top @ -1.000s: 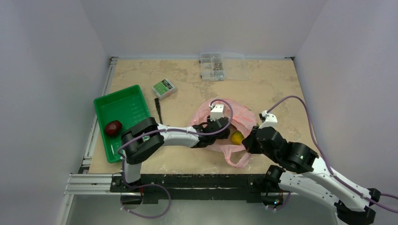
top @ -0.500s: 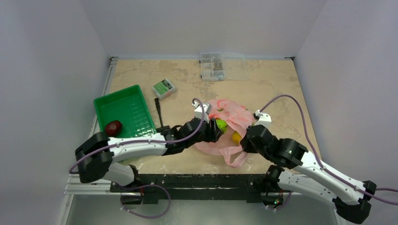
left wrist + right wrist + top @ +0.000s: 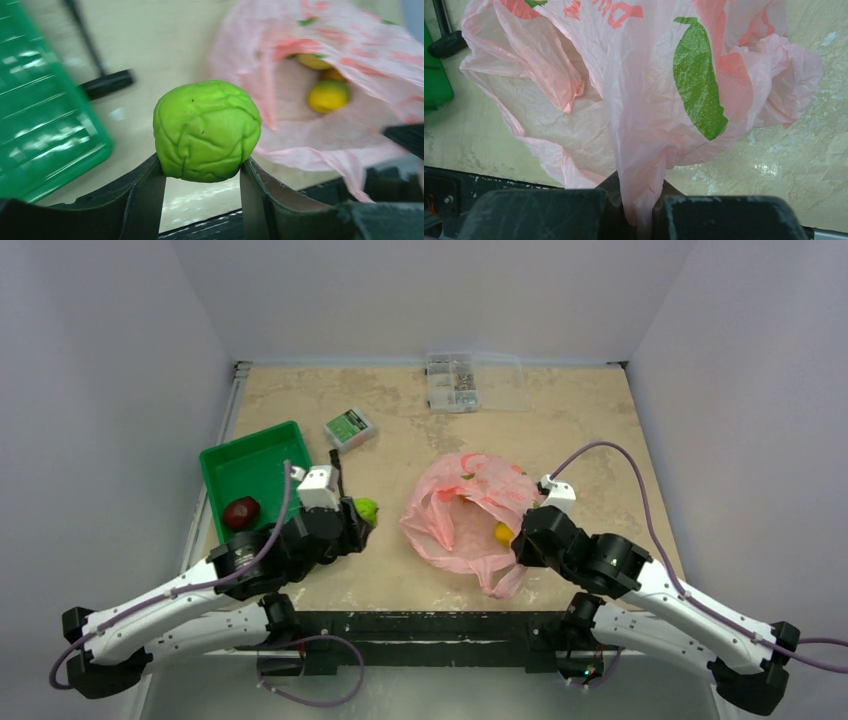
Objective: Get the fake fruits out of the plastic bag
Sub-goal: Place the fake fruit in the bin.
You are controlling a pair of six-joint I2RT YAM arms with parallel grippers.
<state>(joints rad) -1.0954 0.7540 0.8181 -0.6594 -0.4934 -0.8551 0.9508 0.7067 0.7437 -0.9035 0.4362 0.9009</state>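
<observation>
now: left gripper [image 3: 202, 172] clamped around lime green fruit [image 3: 206, 130], between green tray [image 3: 262, 455] and plastic bag [image 3: 649, 100]. right gripper [image 3: 636, 202] pinched tight on bag film; yellow fruits [image 3: 327, 95] inside.

1 fixed camera looks down from above and behind the near edge over the whole table [image 3: 600, 420], while 2 wrist cameras sit low and close, facing far, and all 3 share the plastic bag [image 3: 470, 505].

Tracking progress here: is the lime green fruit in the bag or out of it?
Out. The lime green fruit is pinched in the left claw, apart from the plastic bag, near the green tray.
</observation>
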